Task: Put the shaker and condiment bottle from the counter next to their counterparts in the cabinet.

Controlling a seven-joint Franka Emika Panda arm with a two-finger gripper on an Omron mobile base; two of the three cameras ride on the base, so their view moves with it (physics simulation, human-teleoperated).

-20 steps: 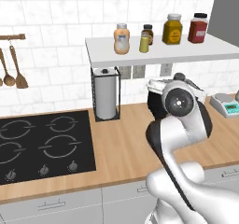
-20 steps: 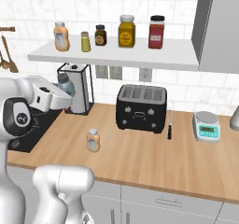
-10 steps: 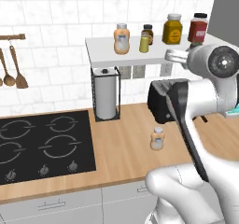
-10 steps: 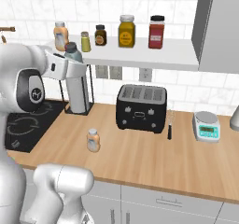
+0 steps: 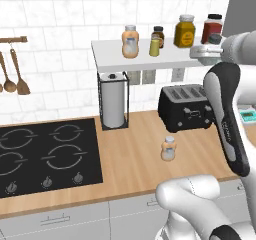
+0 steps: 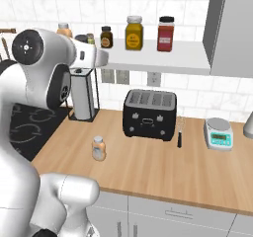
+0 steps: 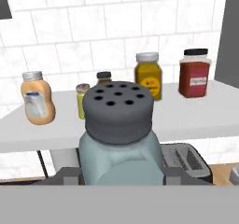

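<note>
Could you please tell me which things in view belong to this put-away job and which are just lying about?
Job:
shaker in the gripper
condiment bottle on the counter
olive-yellow shaker
peach bottle
shelf

Lying about:
toaster
paper towel holder
scale
mustard jar
red jar

White tiled wall, grey upper cupboard, white drawer fronts
</note>
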